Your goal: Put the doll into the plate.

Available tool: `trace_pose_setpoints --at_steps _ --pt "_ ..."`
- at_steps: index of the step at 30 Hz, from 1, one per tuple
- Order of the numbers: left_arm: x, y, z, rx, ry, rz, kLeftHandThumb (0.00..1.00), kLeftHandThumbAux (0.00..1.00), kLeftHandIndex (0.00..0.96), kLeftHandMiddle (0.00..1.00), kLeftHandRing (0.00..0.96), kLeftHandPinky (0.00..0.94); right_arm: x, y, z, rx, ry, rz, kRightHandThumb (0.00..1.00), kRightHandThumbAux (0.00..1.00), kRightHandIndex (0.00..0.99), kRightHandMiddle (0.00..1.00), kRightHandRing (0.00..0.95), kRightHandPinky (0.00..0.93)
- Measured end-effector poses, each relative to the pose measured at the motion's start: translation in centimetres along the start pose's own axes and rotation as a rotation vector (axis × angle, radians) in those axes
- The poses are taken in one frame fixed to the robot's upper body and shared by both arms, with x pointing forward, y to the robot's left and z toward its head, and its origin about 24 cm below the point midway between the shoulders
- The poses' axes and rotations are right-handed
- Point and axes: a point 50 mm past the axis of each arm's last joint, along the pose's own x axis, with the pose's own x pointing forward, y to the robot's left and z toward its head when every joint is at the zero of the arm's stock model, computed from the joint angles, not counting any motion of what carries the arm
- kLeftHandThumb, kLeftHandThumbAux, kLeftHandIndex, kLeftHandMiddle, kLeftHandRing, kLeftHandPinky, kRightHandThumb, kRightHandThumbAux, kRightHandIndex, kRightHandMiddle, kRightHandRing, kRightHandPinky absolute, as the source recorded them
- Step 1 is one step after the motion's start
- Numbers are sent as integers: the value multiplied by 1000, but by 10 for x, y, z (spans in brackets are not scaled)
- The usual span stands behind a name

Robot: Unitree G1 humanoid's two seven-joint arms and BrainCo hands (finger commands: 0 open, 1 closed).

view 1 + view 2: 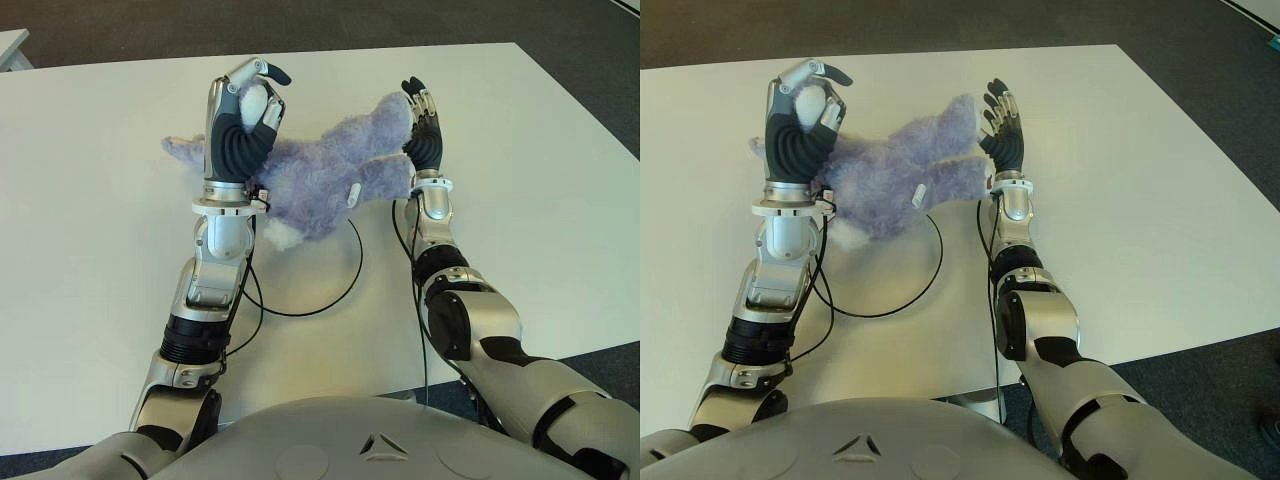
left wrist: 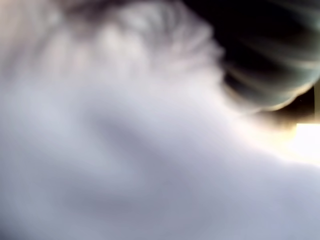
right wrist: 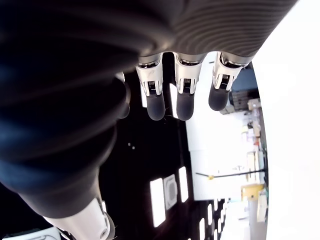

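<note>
Slippage is the main hazard. Left robot hand [image 1: 245,115], toward the worktop's [image 1: 520,200] far edge, curls its fingers around one end of the doll [image 1: 320,175]. Right robot hand [image 1: 422,125] presses flat, fingers extended, against the other end, gripping nothing. No plate is visible; the doll may drop when moved.
</note>
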Motion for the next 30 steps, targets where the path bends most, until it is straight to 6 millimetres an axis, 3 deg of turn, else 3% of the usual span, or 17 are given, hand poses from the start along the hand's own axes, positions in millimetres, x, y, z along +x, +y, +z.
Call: trace_pose_setpoints --at_steps 30 --pt "-6 -1 -11 -26 113 -23 734 695 444 839 847 859 0 -3 0 -4 0 -4 233 815 94 108 85 71"
